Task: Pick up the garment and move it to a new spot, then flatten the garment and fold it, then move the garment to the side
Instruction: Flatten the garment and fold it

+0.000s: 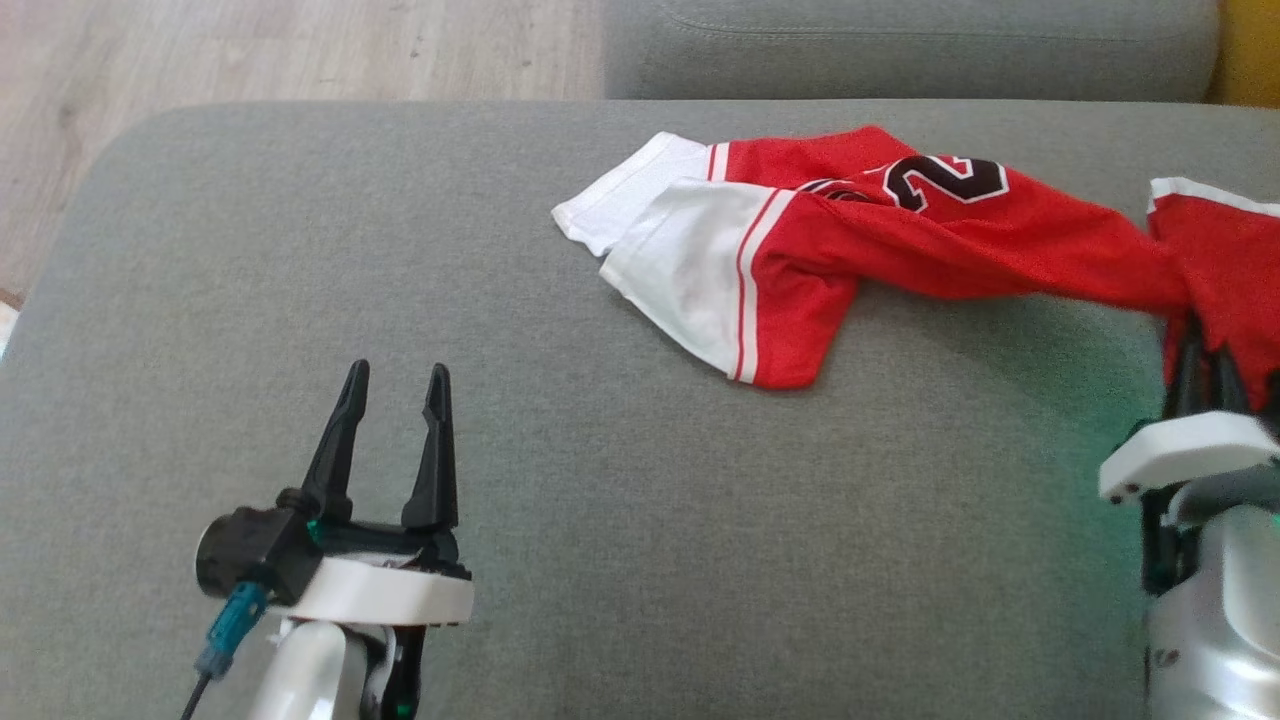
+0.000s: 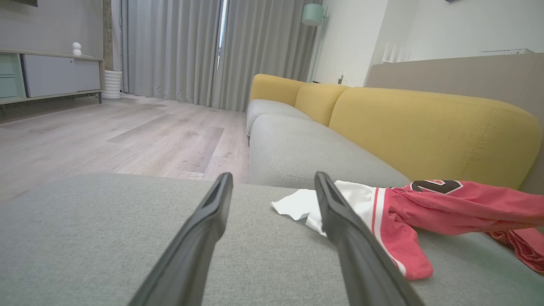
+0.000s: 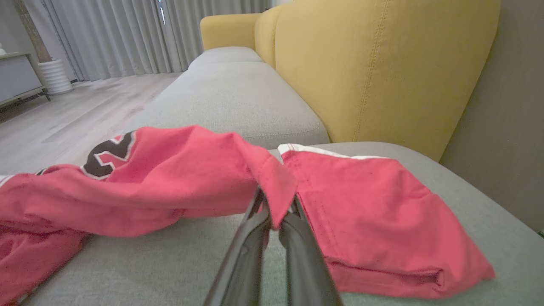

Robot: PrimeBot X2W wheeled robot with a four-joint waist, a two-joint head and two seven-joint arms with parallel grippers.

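The garment (image 1: 900, 235) is a red jersey with white bands and a dark number, lying crumpled across the far right of the grey cushion (image 1: 500, 400). My right gripper (image 1: 1205, 355) is shut on a fold of the red cloth at the right edge of the head view. In the right wrist view the garment (image 3: 178, 182) is pinched between the closed fingers of my right gripper (image 3: 275, 208). My left gripper (image 1: 398, 385) stands open over bare cushion at the lower left, well apart from the jersey. The left wrist view has the garment (image 2: 425, 208) to the right of that gripper's (image 2: 272, 180) spread fingers.
A second grey seat cushion (image 1: 900, 45) lies beyond, with a yellow backrest (image 2: 425, 131) along the right. Wooden floor (image 1: 250, 50) lies past the cushion's left and far edges. A cabinet (image 2: 51, 74) and curtains (image 2: 191, 46) stand across the room.
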